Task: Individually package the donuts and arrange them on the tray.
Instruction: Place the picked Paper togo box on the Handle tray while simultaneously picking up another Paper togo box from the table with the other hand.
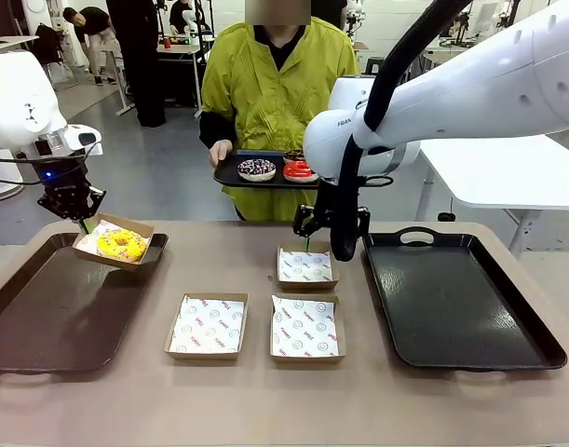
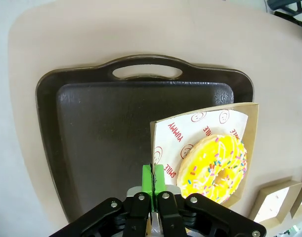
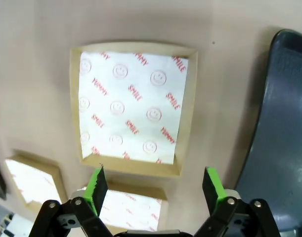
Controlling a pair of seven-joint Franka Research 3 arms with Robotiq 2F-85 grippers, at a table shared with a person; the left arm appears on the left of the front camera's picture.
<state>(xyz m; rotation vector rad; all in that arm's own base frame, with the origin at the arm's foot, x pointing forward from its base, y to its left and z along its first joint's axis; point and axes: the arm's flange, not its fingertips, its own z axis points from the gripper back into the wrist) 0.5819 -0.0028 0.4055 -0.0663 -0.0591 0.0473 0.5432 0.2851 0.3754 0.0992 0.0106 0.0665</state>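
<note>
A yellow iced donut (image 1: 122, 245) (image 2: 216, 167) lies in a paper-lined cardboard box (image 1: 142, 230) (image 2: 202, 120). My left gripper (image 1: 83, 222) (image 2: 153, 180) is shut on that box's edge and holds it tilted over the far right corner of the left tray (image 1: 51, 317) (image 2: 111, 128). My right gripper (image 1: 326, 240) (image 3: 154, 183) hangs open above an empty box (image 1: 305, 266) (image 3: 133, 106). Beyond the table, a person holds a small black tray (image 1: 233, 175) with a purple-and-white sprinkled chocolate donut (image 1: 256, 169), a red glazed donut (image 1: 300, 170) and a dark donut (image 1: 293, 155).
Two more empty lined boxes (image 1: 208, 326) (image 1: 305, 328) sit at the table's middle front. A large dark tray (image 1: 461, 298) (image 3: 284, 148) with nothing on it lies at the right. The tan table (image 1: 265, 400) has bare room along its near edge.
</note>
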